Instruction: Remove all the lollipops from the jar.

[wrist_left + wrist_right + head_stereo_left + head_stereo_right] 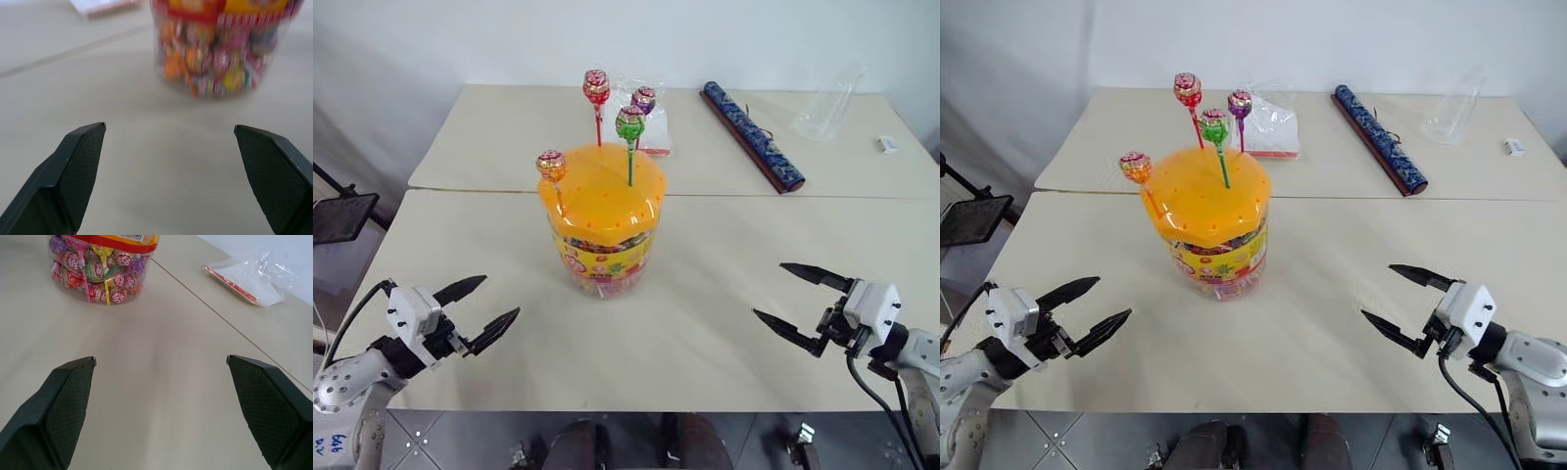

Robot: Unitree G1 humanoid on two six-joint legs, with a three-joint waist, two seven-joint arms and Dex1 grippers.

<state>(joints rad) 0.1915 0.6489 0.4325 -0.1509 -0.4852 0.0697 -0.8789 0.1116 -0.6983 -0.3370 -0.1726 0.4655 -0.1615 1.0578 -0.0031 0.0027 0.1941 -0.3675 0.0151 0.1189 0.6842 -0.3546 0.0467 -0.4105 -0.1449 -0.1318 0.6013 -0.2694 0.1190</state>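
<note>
**Hands apart, jar untouched at table centre**

Left hand (480, 305): lower left of the head view, black fingers spread wide, holding nothing, well apart from the jar. Right hand (800, 298): lower right of the same view, fingers likewise spread wide, empty, pointing in toward the middle.

Jar (602, 245): clear plastic tub, upright, centre of the frame on the near table (705, 313). Orange domed lid (607, 191) on, dotted with holes.

Lollipops, four, standing by their sticks in the lid:
- orange head (551, 165), at the lid's left edge;
- red head (596, 87), tallest, at the back;
- green head (629, 122), right of centre;
- purple head (644, 99), just behind the green one.

Head views also list, on the far table at the top of the frame: a clear plastic bag (646, 122) behind the jar, a dark blue patterned roll (751, 133) lying diagonally, a clear cup (827, 106) at upper right, a small white item (887, 144) near the right edge.

Left wrist view: jar's lower wall (220, 58) seen close, packed with wrapped sweets; lid and standing lollipops out of frame.

Right wrist view: same packed base (98, 274) at upper left, the seam between the two tables, and the plastic bag (254, 279) at upper right.
</note>
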